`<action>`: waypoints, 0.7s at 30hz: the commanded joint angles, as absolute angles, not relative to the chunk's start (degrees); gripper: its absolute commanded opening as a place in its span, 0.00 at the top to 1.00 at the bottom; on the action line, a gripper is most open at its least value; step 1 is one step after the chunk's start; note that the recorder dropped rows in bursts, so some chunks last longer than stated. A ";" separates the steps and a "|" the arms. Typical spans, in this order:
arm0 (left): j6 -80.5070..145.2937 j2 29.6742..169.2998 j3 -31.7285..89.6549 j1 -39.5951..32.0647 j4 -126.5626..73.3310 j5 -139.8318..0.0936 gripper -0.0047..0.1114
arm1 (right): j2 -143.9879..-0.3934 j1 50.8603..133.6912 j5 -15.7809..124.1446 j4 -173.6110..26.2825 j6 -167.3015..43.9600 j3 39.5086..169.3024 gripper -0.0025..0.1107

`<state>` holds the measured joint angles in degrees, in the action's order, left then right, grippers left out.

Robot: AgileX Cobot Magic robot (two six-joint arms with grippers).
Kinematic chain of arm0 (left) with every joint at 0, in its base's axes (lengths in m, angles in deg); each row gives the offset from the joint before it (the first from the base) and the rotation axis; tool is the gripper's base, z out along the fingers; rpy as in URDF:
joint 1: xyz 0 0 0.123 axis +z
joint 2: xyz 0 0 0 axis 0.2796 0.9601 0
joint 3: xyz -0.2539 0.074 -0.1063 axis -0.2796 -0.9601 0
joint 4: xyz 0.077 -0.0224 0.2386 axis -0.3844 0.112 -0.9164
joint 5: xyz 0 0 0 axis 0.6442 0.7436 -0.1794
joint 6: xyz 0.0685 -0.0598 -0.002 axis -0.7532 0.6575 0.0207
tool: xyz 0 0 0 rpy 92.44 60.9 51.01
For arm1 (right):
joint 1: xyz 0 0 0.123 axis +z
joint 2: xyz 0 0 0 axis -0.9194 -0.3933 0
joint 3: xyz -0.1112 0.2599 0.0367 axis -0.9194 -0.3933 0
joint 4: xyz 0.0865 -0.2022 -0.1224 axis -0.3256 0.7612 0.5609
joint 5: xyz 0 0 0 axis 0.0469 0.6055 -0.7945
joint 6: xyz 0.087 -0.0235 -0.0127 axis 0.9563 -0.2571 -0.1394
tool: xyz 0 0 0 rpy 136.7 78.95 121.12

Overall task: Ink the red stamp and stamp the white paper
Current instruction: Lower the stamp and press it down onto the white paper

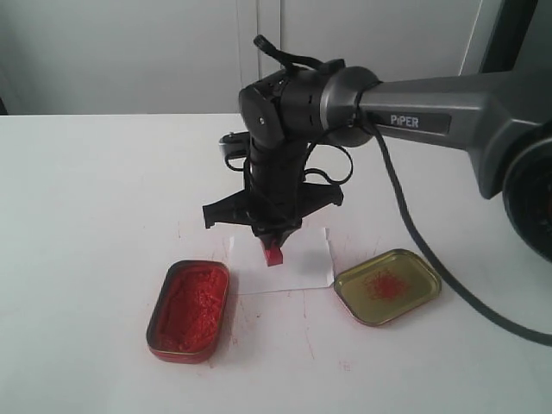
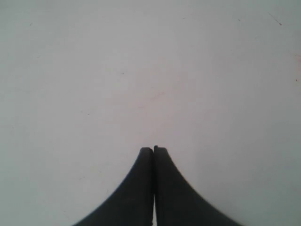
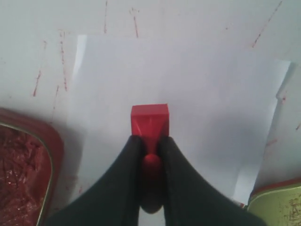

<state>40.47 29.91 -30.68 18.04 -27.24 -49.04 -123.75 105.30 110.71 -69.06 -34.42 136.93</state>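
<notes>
My right arm comes in from the right of the exterior view with its grey forearm nearly level above the table (image 1: 86, 216). At the wrist it bends sharply, so that my right gripper (image 1: 274, 246) points almost straight down. A black cable loops from the wrist and trails off to the right across the tabletop. My fingers (image 3: 127, 165) are clenched on the red stamp (image 1: 274, 255), pinching its knobbed handle from both sides, and the block base sticks out beyond my fingertips, facing down. The stamp is upright over the white paper (image 1: 306, 259), roughly at the middle of the sheet in the wrist view. I cannot tell whether its base presses on the paper or hangs just above it. The paper lies flat between the two tins. The oblong tin of red ink paste (image 1: 156, 315) sits just to its left in the exterior view and the gold lid (image 1: 405, 297), smeared with red, just to its right. Both are close to the paper's corners. My left gripper (image 2: 154, 150) shows only in its own wrist view. Its fingers are pressed together with nothing between them, above bare white tabletop.
</notes>
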 commanded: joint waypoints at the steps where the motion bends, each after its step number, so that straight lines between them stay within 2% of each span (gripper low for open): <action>1: 40.65 29.67 -31.11 17.59 -27.07 -49.05 0.96 | -124.36 105.42 112.28 -67.67 -33.79 136.71 0.98; 12: 40.65 29.67 -31.11 17.59 -27.07 -49.05 0.96 | -127.82 105.42 110.79 -67.67 -33.79 136.71 0.98; 21: 40.65 29.67 -31.11 17.59 -27.07 -49.05 0.96 | -133.95 105.42 114.91 -68.02 -34.41 136.71 0.98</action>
<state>40.47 29.91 -30.68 18.04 -27.24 -49.04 -129.17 105.50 113.32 -68.18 -34.08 138.19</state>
